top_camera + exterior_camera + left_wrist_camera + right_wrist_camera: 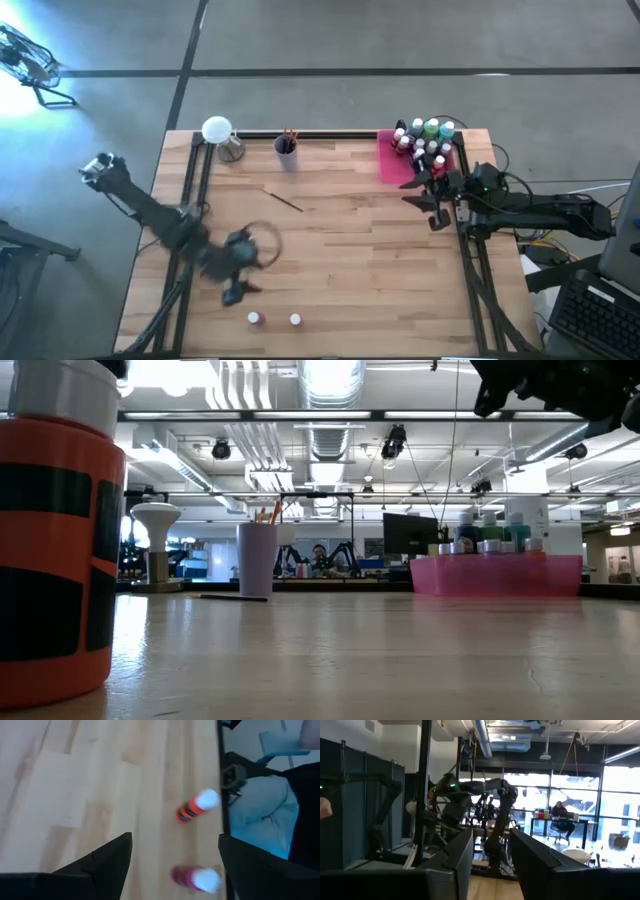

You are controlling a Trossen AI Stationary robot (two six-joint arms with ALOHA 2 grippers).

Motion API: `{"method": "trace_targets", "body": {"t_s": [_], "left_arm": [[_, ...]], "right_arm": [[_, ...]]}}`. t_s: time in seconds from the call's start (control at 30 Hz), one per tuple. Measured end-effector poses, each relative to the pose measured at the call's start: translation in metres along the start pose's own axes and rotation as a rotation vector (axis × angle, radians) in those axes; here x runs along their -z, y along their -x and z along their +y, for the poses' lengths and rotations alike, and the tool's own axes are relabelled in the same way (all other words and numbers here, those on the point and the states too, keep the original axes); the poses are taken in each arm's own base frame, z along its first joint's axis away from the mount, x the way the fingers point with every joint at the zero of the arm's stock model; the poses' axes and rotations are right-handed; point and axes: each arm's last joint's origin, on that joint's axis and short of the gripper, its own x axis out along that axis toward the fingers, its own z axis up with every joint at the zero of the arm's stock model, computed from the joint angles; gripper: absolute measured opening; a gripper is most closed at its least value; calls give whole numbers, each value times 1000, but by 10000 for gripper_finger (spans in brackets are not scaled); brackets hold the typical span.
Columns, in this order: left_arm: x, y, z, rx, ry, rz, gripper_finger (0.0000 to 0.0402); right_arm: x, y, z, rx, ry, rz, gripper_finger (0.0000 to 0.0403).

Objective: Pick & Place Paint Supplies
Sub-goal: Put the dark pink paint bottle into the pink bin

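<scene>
Wooden bench (pixel 350 260), lilac cup (pixel 286 155) at its far edge, pink tray (pixel 392 165) beside, loose brush (pixel 284 200) and two bottles (pixel 274 319) nearer

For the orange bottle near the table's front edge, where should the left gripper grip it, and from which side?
Probably across the orange body just below the white cap, coming down from above. The orange bottle stands upright on the table, apart from the red bottle, so its sides are free. The left gripper is open above them; the right gripper waits near the tray.

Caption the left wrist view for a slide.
Open left gripper hovers over the wooden table, above two white-capped paint bottles near its edge.
</scene>
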Motion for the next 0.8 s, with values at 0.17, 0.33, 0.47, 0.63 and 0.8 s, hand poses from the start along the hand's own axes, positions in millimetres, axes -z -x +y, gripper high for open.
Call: {"method": "trace_targets", "body": {"t_s": [0.17,0.33,0.47,0.63,0.8], "left_arm": [[48,13,-40,-29,34,-89,300],[99,17,-61,-27,72,-171,300],[120,1,-60,-78,124,-186,300],[138,-26,-49,-96,177,-139,300],[150,-46,-41,-16,248,-155,300]], "right_arm": [[-2,0,0,7,16,-21,112],[-2,0,-4,134,-8,-35,99],[-4,0,-5,184,-16,-57,86],[-9,1,-5,202,5,-107,73],[-14,1,-4,197,33,-155,62]]}}
